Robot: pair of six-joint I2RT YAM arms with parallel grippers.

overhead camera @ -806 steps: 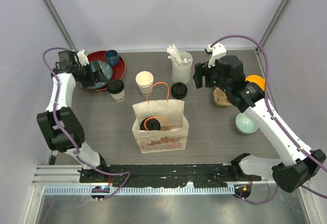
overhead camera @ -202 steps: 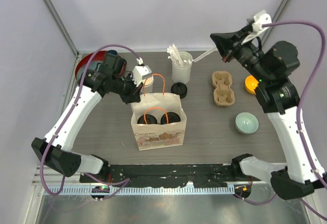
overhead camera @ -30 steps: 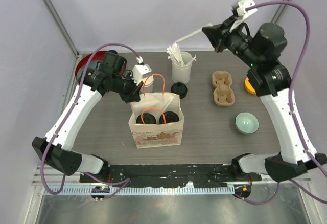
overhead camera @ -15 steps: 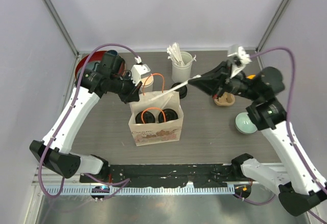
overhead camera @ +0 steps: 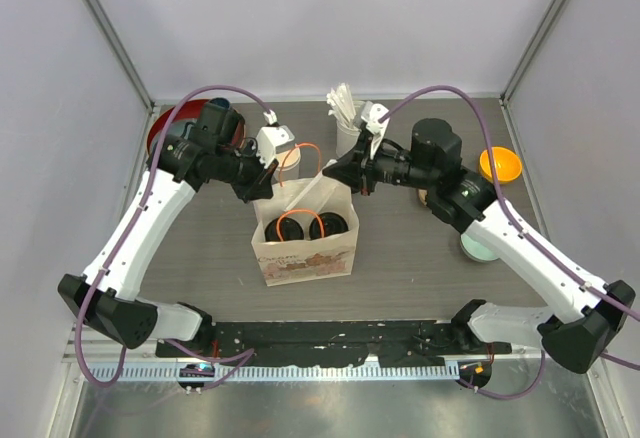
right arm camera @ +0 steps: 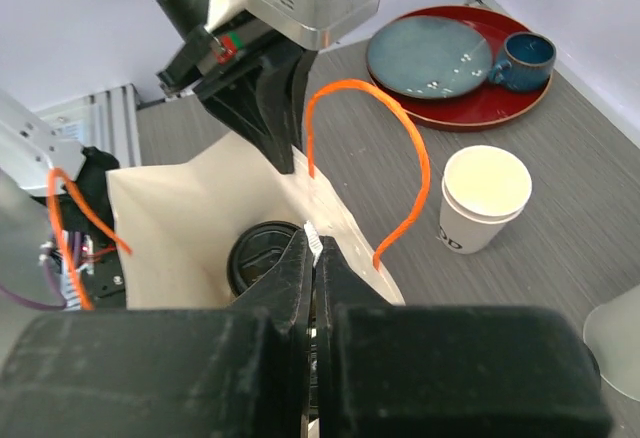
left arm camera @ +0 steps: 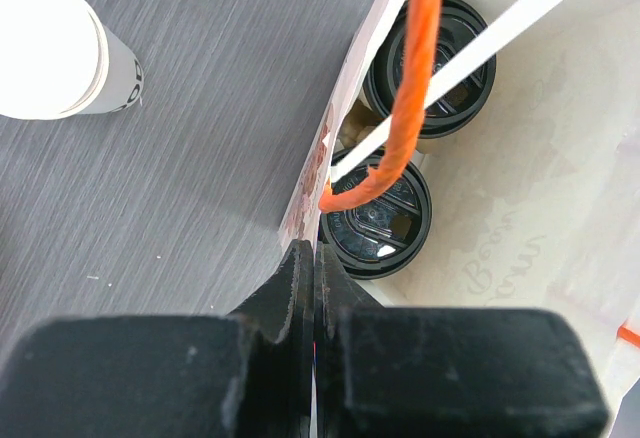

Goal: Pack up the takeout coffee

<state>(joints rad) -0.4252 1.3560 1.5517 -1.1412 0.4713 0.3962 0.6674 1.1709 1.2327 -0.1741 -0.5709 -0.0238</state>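
Note:
Two black-lidded takeout coffee cups (overhead camera: 292,228) (overhead camera: 328,225) stand inside the open paper bag (overhead camera: 300,258). Their lids (left arm camera: 375,223) (left arm camera: 470,93) show from above in the left wrist view, and one lid (right arm camera: 262,253) shows in the right wrist view. My left gripper (overhead camera: 268,183) (left arm camera: 315,258) is shut on the bag's back-left rim. Above the bag's mouth my right gripper (overhead camera: 340,170) (right arm camera: 313,253) is shut on a thin white stick (overhead camera: 312,190) (left arm camera: 480,43), which slants down into the bag over the lids. An open white paper cup (overhead camera: 288,161) (right arm camera: 485,198) (left arm camera: 50,43) stands just behind the bag.
The bag's orange handle (left arm camera: 420,78) (right arm camera: 400,138) arches over the opening. A white cylinder of sticks (overhead camera: 350,128) stands behind the bag. A red tray (overhead camera: 165,133) (right arm camera: 450,108) with plate and blue mug (right arm camera: 525,53) sits back left. An orange bowl (overhead camera: 499,163) and a green bowl (overhead camera: 475,248) are at right.
The right arm has swung down from high at the back to the bag's mouth, bringing the white stick, whose lower end now reaches into the bag. The left gripper has stayed on the rim.

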